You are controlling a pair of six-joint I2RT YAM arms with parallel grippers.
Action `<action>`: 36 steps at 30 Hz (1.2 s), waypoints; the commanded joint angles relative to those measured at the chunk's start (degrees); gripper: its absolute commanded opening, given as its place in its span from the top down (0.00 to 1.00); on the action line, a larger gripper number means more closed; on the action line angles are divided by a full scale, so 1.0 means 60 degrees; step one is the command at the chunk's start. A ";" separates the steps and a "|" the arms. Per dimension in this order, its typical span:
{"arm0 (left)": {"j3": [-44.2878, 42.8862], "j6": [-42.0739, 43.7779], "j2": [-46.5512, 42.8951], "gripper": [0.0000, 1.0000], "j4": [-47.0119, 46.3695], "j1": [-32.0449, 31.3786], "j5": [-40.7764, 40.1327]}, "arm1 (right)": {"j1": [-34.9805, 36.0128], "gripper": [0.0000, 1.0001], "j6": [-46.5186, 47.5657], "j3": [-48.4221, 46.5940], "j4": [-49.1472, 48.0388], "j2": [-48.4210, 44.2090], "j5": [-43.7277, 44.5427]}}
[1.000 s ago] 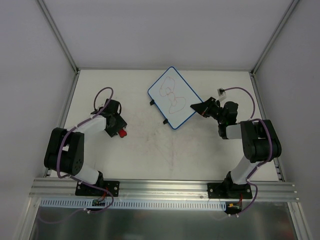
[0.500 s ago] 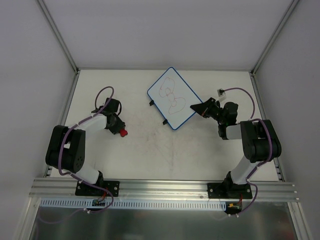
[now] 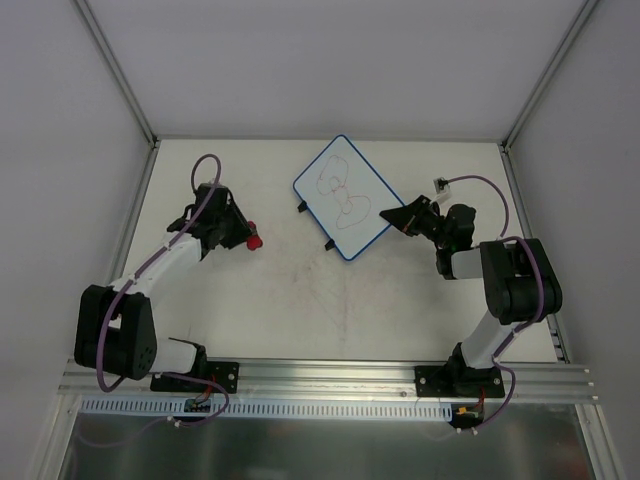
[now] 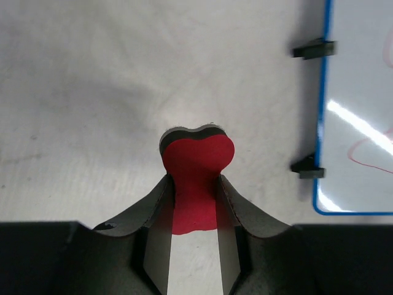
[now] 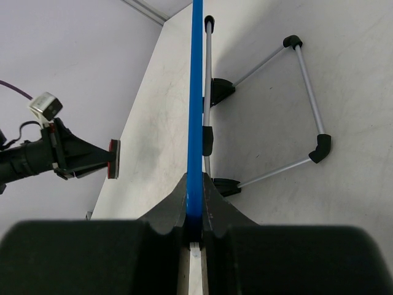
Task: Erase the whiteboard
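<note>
The whiteboard [image 3: 343, 197] is a white board with a blue rim and reddish scribbles, standing tilted at the back middle of the table. My right gripper [image 3: 395, 215] is shut on its right rim; in the right wrist view the rim [image 5: 196, 92] runs edge-on between the jaws of that gripper [image 5: 195, 184]. My left gripper [image 3: 238, 237] is left of the board, shut on a small red eraser [image 3: 254, 241]. In the left wrist view the eraser [image 4: 196, 163] sticks out past the left gripper [image 4: 194, 181], and the whiteboard [image 4: 359, 92] lies at the right with two black tabs [image 4: 307, 166].
Thin wire stand legs [image 5: 301, 92] show behind the board. A small white plug on a purple cable [image 3: 441, 183] sits on my right gripper's wrist. Faint reddish smudges [image 3: 340, 290] mark the table's middle. Metal frame posts [image 3: 120, 70] border the table.
My left gripper shut on the red eraser and carried it toward the back and slightly right, nearer the board. The right gripper kept its grip; the board shifted only slightly.
</note>
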State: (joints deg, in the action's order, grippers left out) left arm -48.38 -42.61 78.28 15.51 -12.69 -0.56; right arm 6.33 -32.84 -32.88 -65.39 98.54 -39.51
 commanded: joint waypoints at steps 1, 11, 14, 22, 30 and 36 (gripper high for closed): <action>-0.0520 0.1182 -0.0405 0.77 -0.1395 -0.0039 0.1672 | 0.0264 1.00 -0.0034 -0.0159 -0.0689 0.0099 -0.0769; -0.2113 0.0981 0.2240 0.81 -0.5716 -0.0053 0.5377 | 0.0454 1.00 0.0433 -0.0291 0.0026 -0.0031 -0.0623; -0.3283 0.0789 0.3354 0.81 -0.6392 -0.0214 0.5513 | 0.0586 1.00 0.0800 -0.0335 0.0437 -0.0163 -0.0520; -0.6874 0.1388 0.5921 0.82 -0.6365 -0.0434 0.5060 | 0.0689 1.00 0.0903 -0.0335 0.0526 -0.0223 -0.0491; -0.9412 0.1959 0.7607 0.87 -0.5163 -0.0449 0.4634 | 0.0805 1.00 0.1195 -0.0437 0.0951 -0.0251 -0.0403; -0.9076 0.3116 0.7520 0.87 -0.4928 -0.0785 0.4312 | 0.0952 1.00 0.1503 -0.0496 0.1390 -0.0354 -0.0198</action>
State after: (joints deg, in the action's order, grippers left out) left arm -102.54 -29.58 123.46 -14.09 -15.68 26.41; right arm 9.41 -27.86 -35.05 -61.01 97.56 -37.74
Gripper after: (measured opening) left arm 0.285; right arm 0.077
